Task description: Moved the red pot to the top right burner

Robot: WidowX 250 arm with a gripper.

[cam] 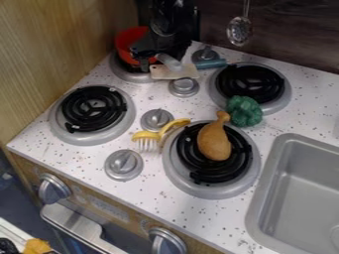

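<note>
The red pot sits on the back left burner, near the wooden side wall. My black gripper hangs over the pot's right side and hides part of it; whether it touches the pot I cannot tell. At the top right is the other back burner, with black coils in a grey ring. A green toy vegetable lies against that burner's front edge.
A utensil with a cream blade and teal handle lies between the back burners, by two knobs. A yellow-handled brush is near the centre. A brown drumstick rests on the front right burner. The sink is at right.
</note>
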